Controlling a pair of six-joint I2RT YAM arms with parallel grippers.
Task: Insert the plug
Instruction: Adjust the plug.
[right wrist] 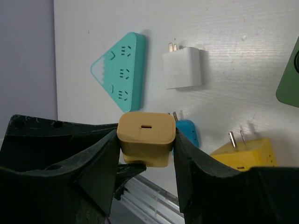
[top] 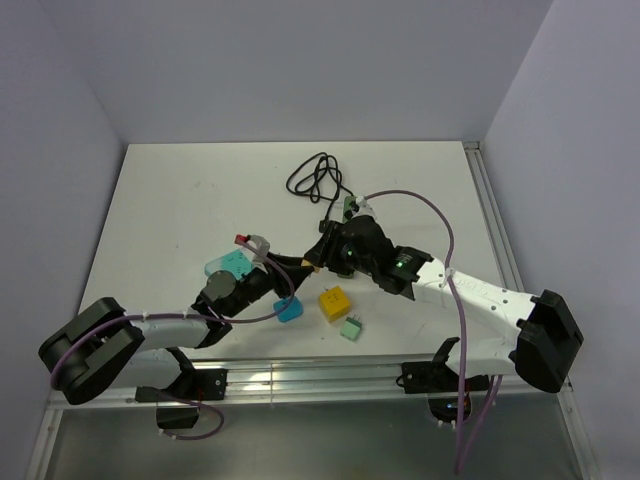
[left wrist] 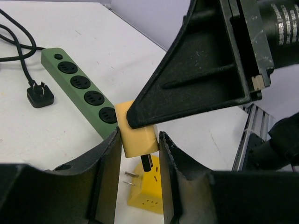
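Observation:
A tan plug (top: 313, 267) hangs above the table between both grippers. In the right wrist view my right gripper (right wrist: 146, 140) is shut on the plug (right wrist: 146, 135), with the slotted face toward the camera. In the left wrist view my left gripper (left wrist: 138, 140) hugs the plug's (left wrist: 138, 135) lower end on two sides. Its dark pins point down, and a right finger (left wrist: 201, 70) lies over the top. The green power strip (left wrist: 79, 84) lies just behind, partly hidden under my right gripper (top: 322, 255) in the top view. My left gripper (top: 303, 264) meets it there.
A yellow cube adapter (top: 335, 303) lies below the plug, with a blue plug (top: 290, 310) and a small green adapter (top: 351, 328) beside it. A teal triangular socket (right wrist: 121, 70) and a white charger (right wrist: 182, 69) lie to the left. The strip's black cable (top: 315, 180) coils behind.

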